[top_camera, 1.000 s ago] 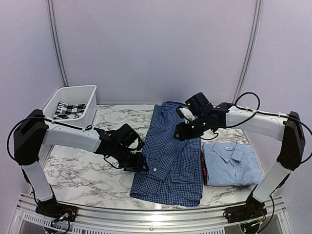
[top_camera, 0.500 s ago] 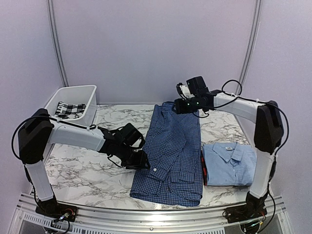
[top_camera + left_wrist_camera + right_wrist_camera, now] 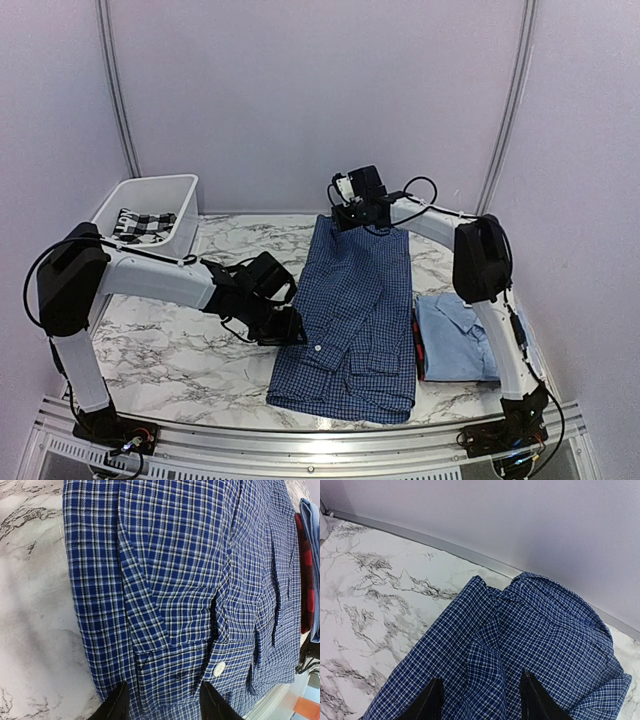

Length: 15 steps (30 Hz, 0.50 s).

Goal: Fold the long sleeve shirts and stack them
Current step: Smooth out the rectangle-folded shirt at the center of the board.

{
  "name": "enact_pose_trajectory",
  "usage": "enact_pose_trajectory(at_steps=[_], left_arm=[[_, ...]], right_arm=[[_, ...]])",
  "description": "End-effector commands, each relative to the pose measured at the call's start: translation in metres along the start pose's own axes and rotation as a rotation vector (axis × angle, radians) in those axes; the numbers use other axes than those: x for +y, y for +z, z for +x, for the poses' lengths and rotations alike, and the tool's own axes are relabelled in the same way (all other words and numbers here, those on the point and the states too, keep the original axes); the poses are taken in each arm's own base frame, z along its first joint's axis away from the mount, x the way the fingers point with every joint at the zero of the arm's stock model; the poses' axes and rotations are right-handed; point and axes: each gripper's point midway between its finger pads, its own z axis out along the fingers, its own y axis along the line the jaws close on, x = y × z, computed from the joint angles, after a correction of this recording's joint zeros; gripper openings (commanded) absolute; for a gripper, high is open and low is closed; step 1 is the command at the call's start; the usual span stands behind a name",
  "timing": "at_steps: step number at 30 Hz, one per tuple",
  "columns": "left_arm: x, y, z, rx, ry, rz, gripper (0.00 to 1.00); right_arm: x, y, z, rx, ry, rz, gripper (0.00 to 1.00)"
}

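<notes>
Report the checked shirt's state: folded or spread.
Partly folded: the checked shirt lies as a long strip, sleeve laid over it, unlike the compact light blue shirt.

Matt checked cloth of the dark blue shirt (image 3: 355,300), smooth marble-look table (image 3: 170,350), white plastic bin (image 3: 150,180).

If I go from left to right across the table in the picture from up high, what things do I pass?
white bin → dark blue checked shirt → light blue shirt
</notes>
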Motion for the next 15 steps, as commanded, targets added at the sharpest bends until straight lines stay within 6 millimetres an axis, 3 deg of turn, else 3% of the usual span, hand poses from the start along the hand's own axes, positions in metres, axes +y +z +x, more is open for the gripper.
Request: enact_pose_trajectory(at_steps=[1, 11, 15], left_arm=[[-0.007, -0.011, -0.008, -0.016, 0.006, 0.001, 0.50], [-0.007, -0.008, -0.008, -0.007, 0.005, -0.003, 0.49], [-0.003, -0.007, -0.006, -0.005, 0.001, -0.014, 0.49]], right_arm=[[0.006, 0.014, -0.001, -0.012, -0.084, 0.026, 0.49], [0.007, 0.035, 0.024, 0.028, -0.121, 0.046, 0.46], [0.003, 0.038, 0.025, 0.025, -0.124, 0.070, 0.34]])
